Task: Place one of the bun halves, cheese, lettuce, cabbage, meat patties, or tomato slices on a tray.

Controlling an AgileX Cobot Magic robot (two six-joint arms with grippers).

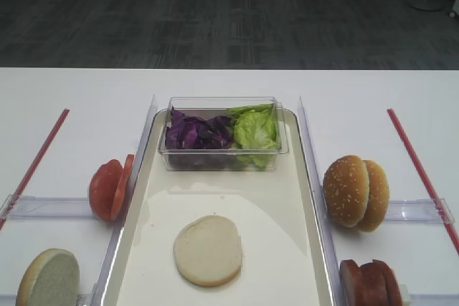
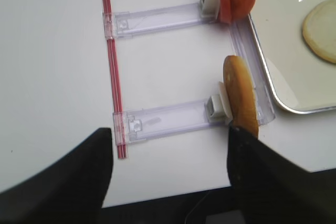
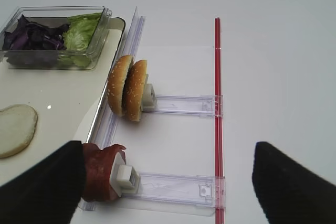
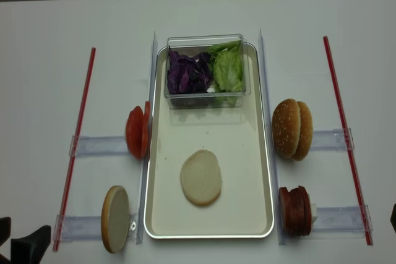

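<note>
— Where's the bun half?
— I see it flat on the tray. My left gripper and right gripper both stand spread, holding nothing.

One bun half is lying flat on the tray; box sitting at the tray's far end, holding cabbage left of lettuce.
</note>
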